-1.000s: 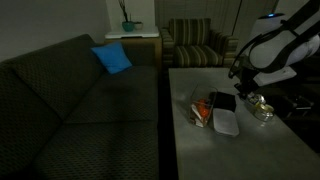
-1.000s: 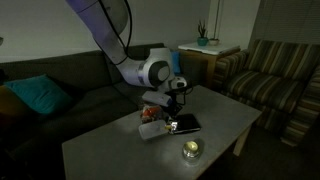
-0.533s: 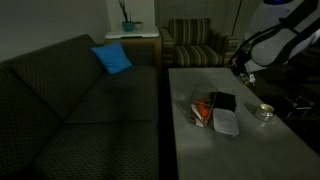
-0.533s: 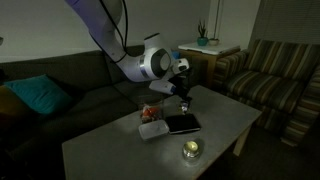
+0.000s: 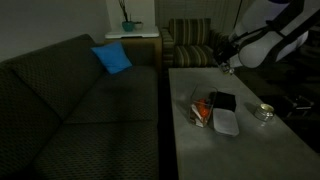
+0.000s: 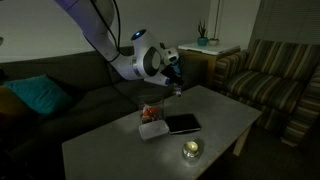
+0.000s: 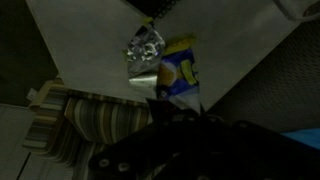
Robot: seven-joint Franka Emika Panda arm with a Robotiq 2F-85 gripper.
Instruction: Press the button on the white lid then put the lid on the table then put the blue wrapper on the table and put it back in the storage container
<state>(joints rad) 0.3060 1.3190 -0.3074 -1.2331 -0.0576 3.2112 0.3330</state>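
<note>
The blue wrapper [image 7: 178, 78], judged a light, crinkly, slippery and easily crushed foil pack, is shown pinched at one end in the closed tool [image 5: 228, 67], well above the bench [image 5: 250, 150], where the storage container [image 5: 203, 108] and the white lid [image 5: 226, 123] lie side by side.

Readable text: none in any view.
Wrapper [image 7: 180, 75]: blue and yellow print with pale shapes, seen in the wrist view; too blurred to make out letters or a brand.
Things on the counter [image 5: 250, 150]: too small and dim in both exterior views to tell whether any carries a marking.
</note>
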